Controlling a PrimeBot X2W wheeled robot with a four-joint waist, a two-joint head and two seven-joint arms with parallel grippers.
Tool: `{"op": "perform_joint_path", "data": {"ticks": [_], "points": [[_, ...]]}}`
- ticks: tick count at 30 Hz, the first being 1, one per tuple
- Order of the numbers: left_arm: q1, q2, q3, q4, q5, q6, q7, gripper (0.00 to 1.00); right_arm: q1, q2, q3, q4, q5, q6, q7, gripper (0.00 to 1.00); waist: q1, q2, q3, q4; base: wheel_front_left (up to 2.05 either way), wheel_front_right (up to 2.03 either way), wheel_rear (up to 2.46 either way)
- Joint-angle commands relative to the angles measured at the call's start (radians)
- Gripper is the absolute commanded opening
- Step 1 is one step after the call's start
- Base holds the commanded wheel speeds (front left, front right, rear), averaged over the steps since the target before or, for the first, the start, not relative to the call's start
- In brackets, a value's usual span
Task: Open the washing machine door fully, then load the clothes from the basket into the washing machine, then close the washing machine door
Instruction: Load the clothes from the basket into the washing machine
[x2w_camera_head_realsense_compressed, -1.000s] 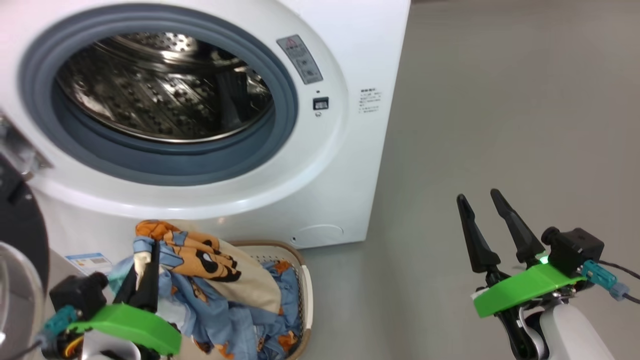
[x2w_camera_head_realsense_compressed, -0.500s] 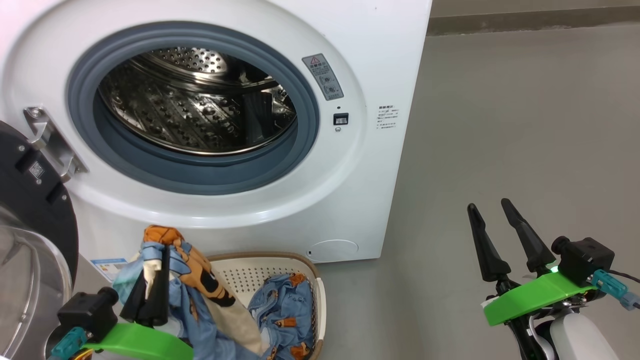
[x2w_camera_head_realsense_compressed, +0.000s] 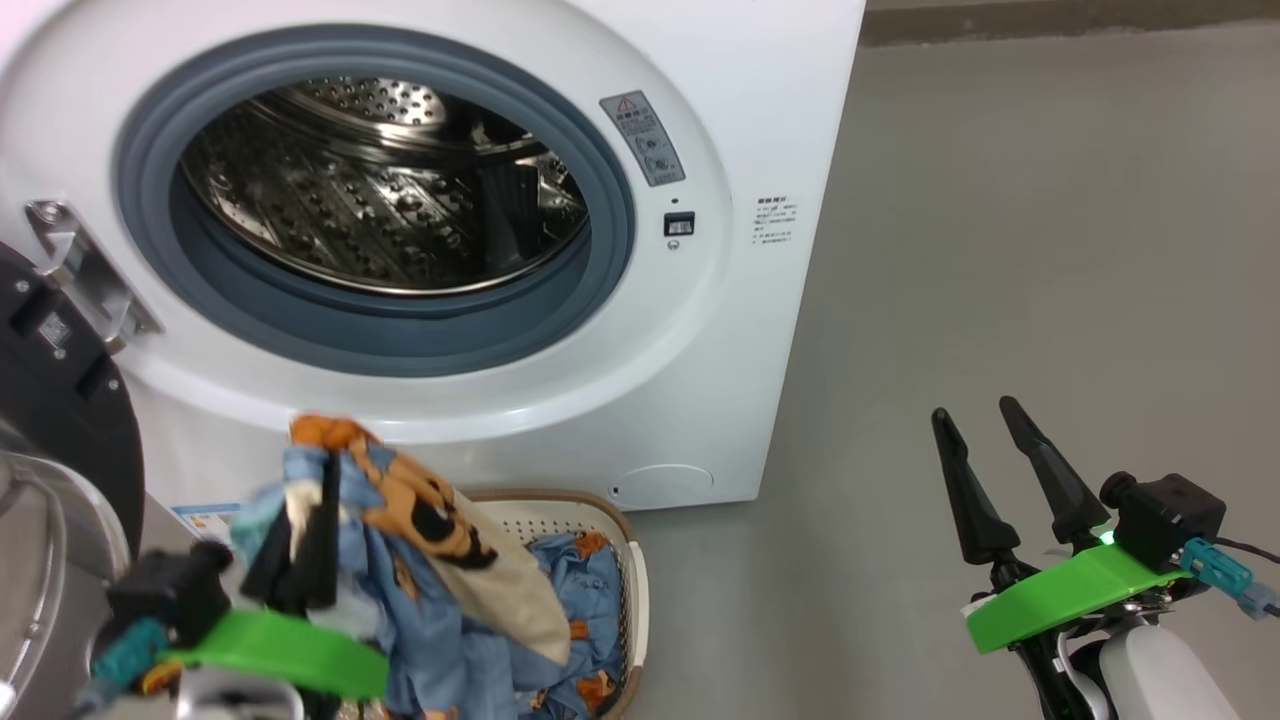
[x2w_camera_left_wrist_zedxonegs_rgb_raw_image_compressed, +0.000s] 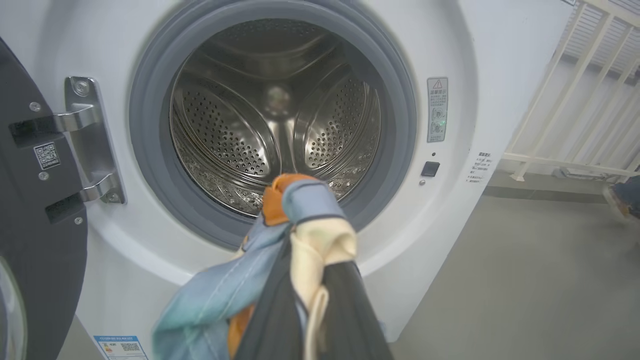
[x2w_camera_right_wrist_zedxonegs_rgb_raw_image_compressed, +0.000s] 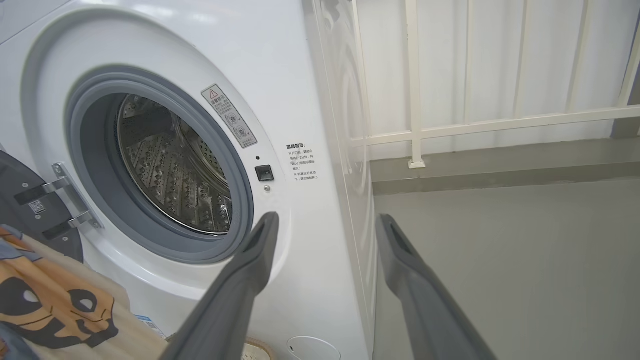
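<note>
The washing machine (x2w_camera_head_realsense_compressed: 740, 120) stands with its steel drum (x2w_camera_head_realsense_compressed: 380, 190) open to view. Its black-rimmed door (x2w_camera_head_realsense_compressed: 55, 420) hangs swung out at the left on a metal hinge (x2w_camera_left_wrist_zedxonegs_rgb_raw_image_compressed: 90, 140). My left gripper (x2w_camera_head_realsense_compressed: 310, 480) is shut on the clothes (x2w_camera_head_realsense_compressed: 420, 530), a blue, orange and cream bundle lifted above the basket (x2w_camera_head_realsense_compressed: 625, 560) just below the drum opening. In the left wrist view the bunched clothes (x2w_camera_left_wrist_zedxonegs_rgb_raw_image_compressed: 300, 220) sit pinched between the fingers in front of the drum (x2w_camera_left_wrist_zedxonegs_rgb_raw_image_compressed: 275, 115). More blue cloth (x2w_camera_head_realsense_compressed: 580, 590) lies in the basket. My right gripper (x2w_camera_head_realsense_compressed: 975, 415) hangs open over the floor, to the right of the machine.
Grey floor (x2w_camera_head_realsense_compressed: 1050, 250) stretches to the right of the machine. A white railing (x2w_camera_right_wrist_zedxonegs_rgb_raw_image_compressed: 415, 135) runs along the wall behind. A blue label sticker (x2w_camera_head_realsense_compressed: 205, 520) sits low on the machine's front.
The left gripper has risen with the clothes, pulling the bundle further out of the basket toward the drum opening. The head camera has shifted. The right gripper stays open and still.
</note>
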Motion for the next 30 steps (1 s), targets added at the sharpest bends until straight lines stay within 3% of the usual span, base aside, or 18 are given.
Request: {"op": "perform_joint_path", "data": {"ticks": [1, 7, 11, 21, 30], "points": [[-0.100, 0.024, 0.045, -0.026, 0.010, -0.004, -0.002, 0.00, -0.021, -0.008, 0.028, -0.028, -0.005, 0.002, -0.005, 1.00, 0.0001, 0.0000, 0.018, -0.008, 0.00, 0.00, 0.00], [-0.217, 0.034, 0.047, 0.002, 0.018, -0.019, 0.016, 0.00, -0.033, -0.003, 0.039, -0.032, -0.006, 0.002, -0.005, 1.00, 0.0001, 0.0000, 0.059, -0.028, 0.00, 0.00, 0.00], [-0.321, 0.034, 0.047, 0.071, 0.005, -0.051, 0.032, 0.00, -0.049, 0.004, 0.042, -0.041, -0.011, 0.002, -0.005, 1.00, 0.0001, 0.0000, 0.108, -0.050, 0.00, 0.00, 0.00], [-0.603, 0.048, 0.066, 0.402, -0.014, -0.136, 0.023, 0.00, -0.117, 0.053, 0.050, -0.072, -0.029, 0.002, -0.005, 1.00, 0.0001, 0.0000, 0.280, -0.130, 0.00, 0.00, 0.00], [-0.826, 0.078, 0.067, 0.628, -0.002, -0.176, 0.001, 0.00, -0.174, 0.089, 0.040, -0.105, -0.041, 0.002, -0.005, 1.00, 0.0001, 0.0000, 0.430, -0.207, 0.00, 0.00, 0.00]]}}
